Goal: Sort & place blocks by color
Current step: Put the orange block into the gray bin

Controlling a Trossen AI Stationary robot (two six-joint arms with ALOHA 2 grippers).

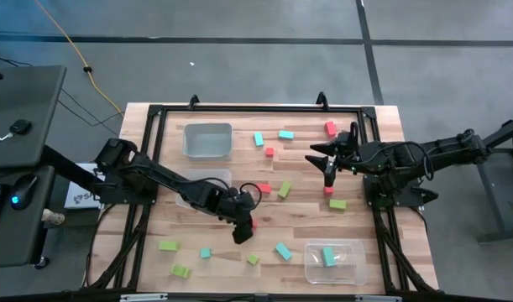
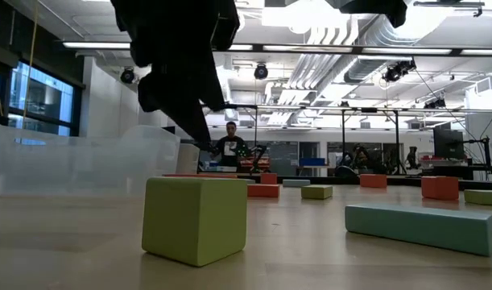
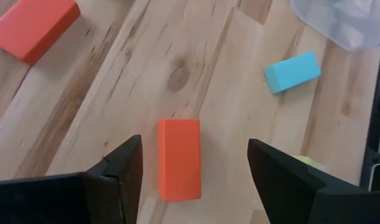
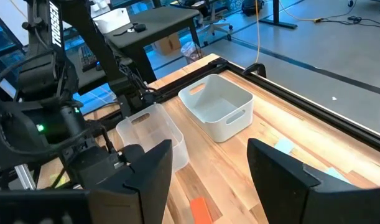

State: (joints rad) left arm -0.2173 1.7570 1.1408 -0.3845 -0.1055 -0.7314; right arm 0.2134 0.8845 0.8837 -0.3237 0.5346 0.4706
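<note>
Hovering mid-table near the front edge, left gripper [image 1: 242, 236] is open over a red block [image 1: 253, 224], right gripper [image 1: 327, 161] open and empty toward the right edge; low view: lime block [image 2: 195, 218] nearest; left wrist: red block [image 3: 179, 158] lies between spread fingers [image 3: 124, 168], untouched.

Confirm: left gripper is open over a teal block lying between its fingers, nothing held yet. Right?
Not quite. The block lying on the table between the left gripper's open fingers is red, not teal, as the left wrist view shows. A teal block lies farther off, outside the fingers. The rest holds: the gripper is open and nothing is held yet.
</note>
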